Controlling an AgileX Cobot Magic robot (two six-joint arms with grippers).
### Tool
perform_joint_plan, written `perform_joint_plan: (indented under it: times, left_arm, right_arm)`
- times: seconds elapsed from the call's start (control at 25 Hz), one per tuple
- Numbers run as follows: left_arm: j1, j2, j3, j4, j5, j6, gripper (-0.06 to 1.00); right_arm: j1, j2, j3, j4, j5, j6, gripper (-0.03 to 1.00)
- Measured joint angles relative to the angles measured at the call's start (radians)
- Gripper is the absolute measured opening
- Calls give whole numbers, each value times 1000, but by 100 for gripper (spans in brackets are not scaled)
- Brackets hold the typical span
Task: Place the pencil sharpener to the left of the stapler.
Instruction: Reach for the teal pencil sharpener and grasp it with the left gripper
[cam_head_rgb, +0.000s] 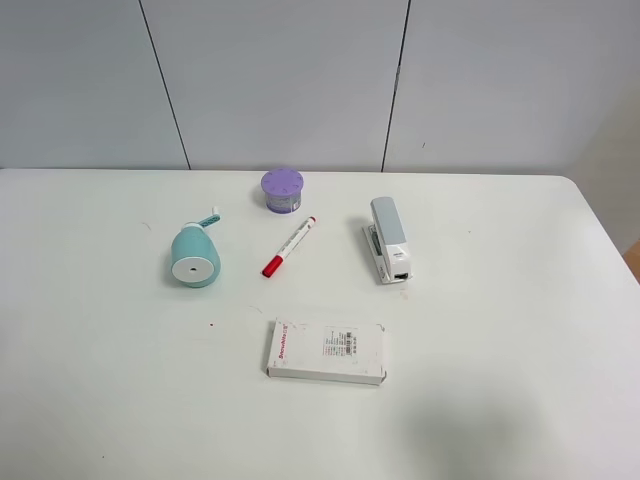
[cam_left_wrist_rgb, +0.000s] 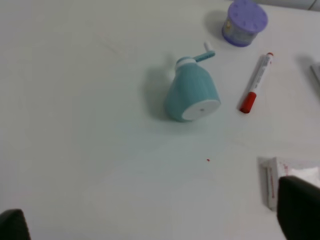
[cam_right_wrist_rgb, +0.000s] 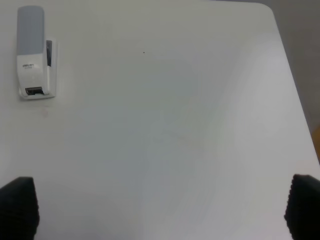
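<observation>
The teal pencil sharpener (cam_head_rgb: 195, 256) lies on its side on the white table (cam_head_rgb: 500, 330), left of centre, white face toward the front and crank (cam_head_rgb: 210, 219) toward the back. The left wrist view shows the pencil sharpener (cam_left_wrist_rgb: 192, 93) well ahead of my left gripper (cam_left_wrist_rgb: 155, 222), which is open and holds nothing. The grey-white stapler (cam_head_rgb: 388, 240) lies right of centre. In the right wrist view the stapler (cam_right_wrist_rgb: 34, 52) sits far ahead and off to one side of my open, empty right gripper (cam_right_wrist_rgb: 160, 207). Neither arm shows in the exterior high view.
A purple round container (cam_head_rgb: 282, 189) stands at the back middle. A red-capped marker (cam_head_rgb: 289, 246) lies between sharpener and stapler. A flat white printed box (cam_head_rgb: 327, 351) lies nearer the front. The table's back edge (cam_head_rgb: 612, 240) runs close by the wall.
</observation>
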Motion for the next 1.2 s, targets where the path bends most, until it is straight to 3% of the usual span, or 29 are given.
perform_joint_plan:
  times: [0.36, 0.48, 0.8, 1.2]
  left_arm:
    - [-1, 621, -429, 7, 97, -93, 100]
    - [-23, 688, -472, 24, 99, -101, 100]
    - [-212, 889, -587, 91, 101, -184, 100]
    - [-287, 1130, -611, 54, 105, -305, 100]
  right_arm:
    - [0, 0, 0, 0, 0, 0, 99]
    - [0, 0, 0, 0, 0, 0, 99]
    - [0, 0, 0, 0, 0, 0, 99]
    - [0, 0, 0, 0, 0, 0, 99]
